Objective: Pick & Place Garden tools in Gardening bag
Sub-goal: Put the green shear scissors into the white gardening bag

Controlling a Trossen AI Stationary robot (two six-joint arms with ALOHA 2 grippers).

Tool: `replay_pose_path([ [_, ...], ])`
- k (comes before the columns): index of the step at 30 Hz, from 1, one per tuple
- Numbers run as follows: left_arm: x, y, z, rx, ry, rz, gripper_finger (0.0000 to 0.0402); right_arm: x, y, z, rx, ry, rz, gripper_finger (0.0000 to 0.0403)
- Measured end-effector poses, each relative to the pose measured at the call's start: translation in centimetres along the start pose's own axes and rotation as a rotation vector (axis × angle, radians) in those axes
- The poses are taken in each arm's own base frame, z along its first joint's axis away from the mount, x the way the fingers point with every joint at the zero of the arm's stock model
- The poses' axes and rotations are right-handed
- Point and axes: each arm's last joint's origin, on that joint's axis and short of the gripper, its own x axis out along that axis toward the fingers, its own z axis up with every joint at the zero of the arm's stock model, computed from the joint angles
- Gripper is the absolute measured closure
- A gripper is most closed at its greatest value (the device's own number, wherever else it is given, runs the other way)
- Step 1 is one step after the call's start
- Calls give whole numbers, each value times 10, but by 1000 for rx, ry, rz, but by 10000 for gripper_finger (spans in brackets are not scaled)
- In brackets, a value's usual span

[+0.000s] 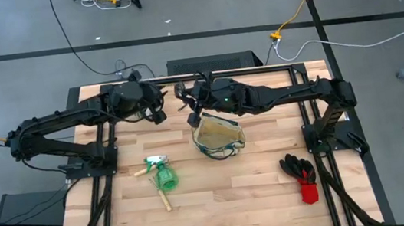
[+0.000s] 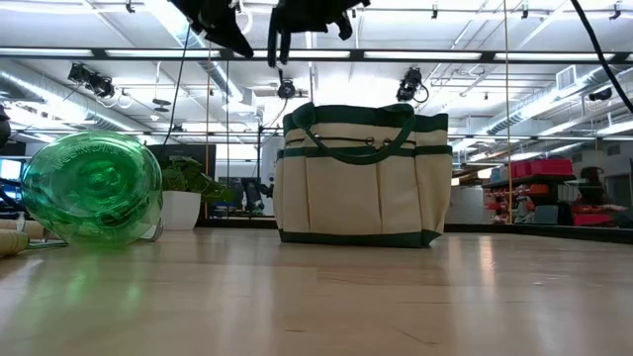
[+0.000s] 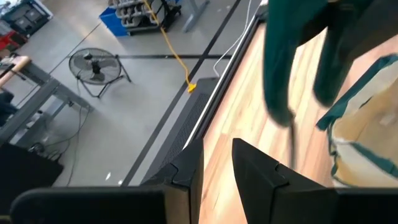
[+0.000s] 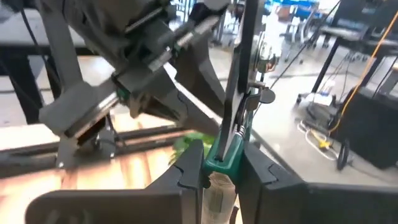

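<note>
While the rake and green bottle [image 1: 165, 178] at seven o'clock and the gloves [image 1: 300, 172] at four o'clock lie untouched on the surface [image 1: 235, 194], the bag [image 1: 218, 137] sits centre. Past it, at twelve o'clock, the right pincer [image 4: 219, 163] clamps the pruning shears [image 4: 239, 124] aloft; the left pincer [image 3: 216, 163] hovers slightly parted, empty. Most packing remains.

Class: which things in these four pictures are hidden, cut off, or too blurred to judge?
- Inside of the gardening bag: low view, hidden by its own wall.
- Wooden handle: low view, cut by the picture's edge.
- Potted plant: low view, partly behind the green bottle.
- Left gripper: left wrist view, cut by the picture's lower edge.
</note>
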Motion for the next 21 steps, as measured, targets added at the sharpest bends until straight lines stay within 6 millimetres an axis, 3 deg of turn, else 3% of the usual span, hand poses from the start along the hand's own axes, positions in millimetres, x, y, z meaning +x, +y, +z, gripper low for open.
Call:
replay_pose_path([
  [11, 0, 0, -4, 15, 41, 6, 310, -12, -5, -8, 12, 154, -8, 352],
  [21, 0, 0, -4, 14, 43, 3, 310, -51, -7, 7, 59, 222, 66, 352],
])
